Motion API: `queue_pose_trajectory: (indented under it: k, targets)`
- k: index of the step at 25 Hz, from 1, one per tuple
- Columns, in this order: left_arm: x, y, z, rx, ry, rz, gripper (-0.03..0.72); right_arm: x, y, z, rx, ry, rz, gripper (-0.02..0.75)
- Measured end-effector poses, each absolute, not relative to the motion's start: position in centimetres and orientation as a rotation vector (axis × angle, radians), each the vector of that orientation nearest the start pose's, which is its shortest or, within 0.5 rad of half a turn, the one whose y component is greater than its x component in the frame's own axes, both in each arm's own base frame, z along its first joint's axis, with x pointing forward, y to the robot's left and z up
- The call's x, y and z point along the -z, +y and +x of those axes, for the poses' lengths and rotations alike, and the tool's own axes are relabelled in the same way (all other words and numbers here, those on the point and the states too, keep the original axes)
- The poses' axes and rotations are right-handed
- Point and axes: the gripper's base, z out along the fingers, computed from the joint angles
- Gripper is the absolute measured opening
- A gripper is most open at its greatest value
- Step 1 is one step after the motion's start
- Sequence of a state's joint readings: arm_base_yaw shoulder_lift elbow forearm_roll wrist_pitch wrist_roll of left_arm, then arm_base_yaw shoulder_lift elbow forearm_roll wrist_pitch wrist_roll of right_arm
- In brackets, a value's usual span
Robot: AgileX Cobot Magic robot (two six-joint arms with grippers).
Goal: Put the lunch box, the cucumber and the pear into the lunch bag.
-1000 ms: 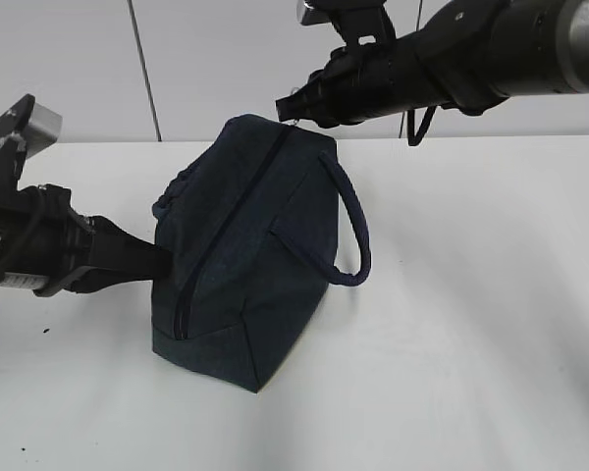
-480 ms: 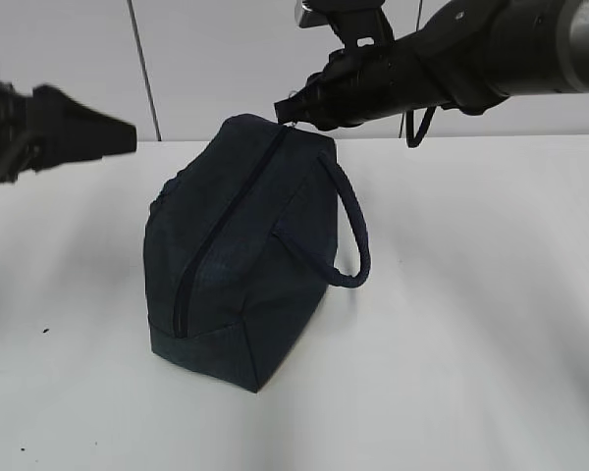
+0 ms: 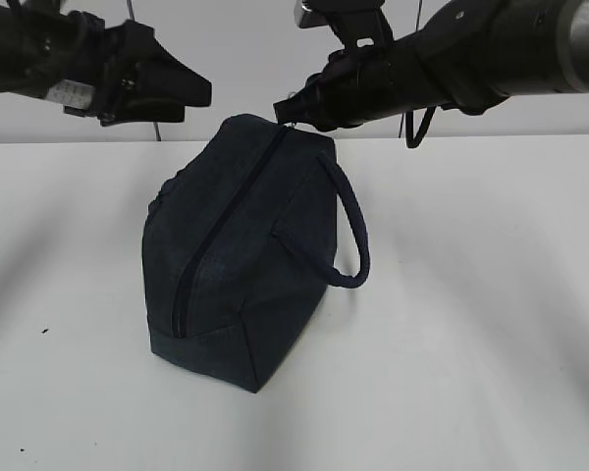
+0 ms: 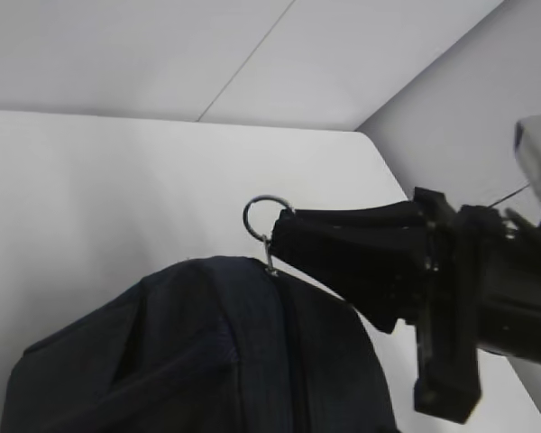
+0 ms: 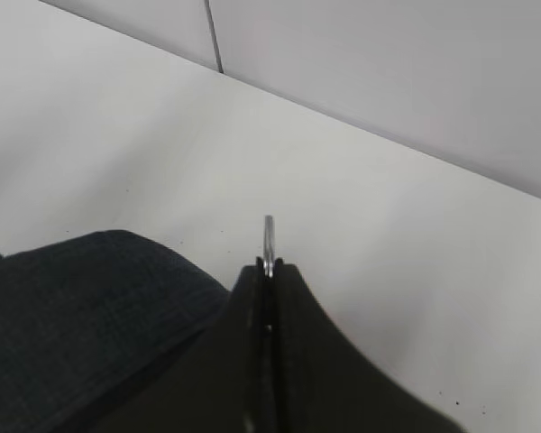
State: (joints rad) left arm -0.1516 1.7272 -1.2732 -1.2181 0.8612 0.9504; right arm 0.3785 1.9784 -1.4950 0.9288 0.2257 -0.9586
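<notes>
While the large dark navy fabric lunch bag stands on the plain white desk, nearer the far edge than the near one and a little left of the middle, your right pincer is pressed together on the thin metal ring pull at the far end of the bag's top. The right wrist view shows the two black wedge-shaped fingers meeting flat, with the ring's rim sticking up edge-on between their tips. From the left wrist view you can see the ring as a slim silver loop, hanging by a small link from the far top corner of the bag.

The bag's cloth is a matte woven weave, denim-like, with soft folds; its shape is a boxy block that narrows to a ridge on top. A dark zipper line runs along that ridge and down the near end face, and it looks closed over the whole stretch you can see. One padded loop handle, round like thick cord, droops down the right side of the bag.

Your left pincer hangs in the air above the desk's far left part, apart from the bag, its black fingers pointing toward the right arm; they are parted. The desk surface is smooth, with a few tiny dark specks.
</notes>
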Motion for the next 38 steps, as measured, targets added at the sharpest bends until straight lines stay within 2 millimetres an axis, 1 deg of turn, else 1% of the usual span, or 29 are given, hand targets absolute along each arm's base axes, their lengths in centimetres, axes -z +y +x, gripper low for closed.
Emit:
queue_pose_trajectory:
  k: [4, 10, 13, 15, 20, 23, 25, 28, 31, 34, 38]
  targets:
    - [-26.7, -13.1, 36.4, 1.053, 2.250, 0.464, 0.354, -24.5, 18.7, 42.5, -0.392, 2.046, -0.548, 0.006]
    - [-25.6, -14.1, 37.0, 1.016, 2.265, 0.450, 0.354, -24.5, 18.7, 42.5, -0.395, 2.047, -0.543, 0.006]
    - [-25.1, -14.3, 37.3, 0.993, 2.271, 0.436, 0.336, -24.5, 18.7, 42.5, -0.398, 2.048, -0.540, 0.006]
    - [-24.8, -14.5, 37.4, 0.983, 2.275, 0.430, 0.295, -24.5, 18.7, 42.5, -0.401, 2.049, -0.539, 0.006]
    - [-24.1, -15.3, 37.7, 0.991, 2.286, 0.446, 0.167, -24.5, 18.7, 42.5, -0.412, 2.051, -0.525, 0.006]
    - [-23.7, -15.7, 37.7, 0.998, 2.296, 0.455, 0.033, -24.5, 18.7, 42.5, -0.421, 2.053, -0.517, 0.006]
    - [-23.7, -15.7, 37.7, 0.998, 2.296, 0.455, 0.003, -24.5, 18.8, 42.5, -0.424, 2.054, -0.513, 0.006]
    - [-23.7, -15.7, 37.7, 0.995, 2.297, 0.458, -0.006, -24.6, 18.4, 42.7, -0.429, 2.057, -0.491, 0.006]
    - [-24.0, -15.6, 37.6, 0.984, 2.293, 0.472, -0.006, -24.4, 17.3, 43.3, -0.450, 2.072, -0.415, 0.006]
    - [-25.1, -15.4, 37.1, 0.949, 2.269, 0.512, -0.006, -23.2, 16.1, 43.9, -0.495, 2.122, -0.365, 0.006]
    - [-26.4, -15.5, 36.4, 0.922, 2.243, 0.562, -0.006, -21.4, 15.2, 44.6, -0.581, 2.179, -0.256, 0.006]
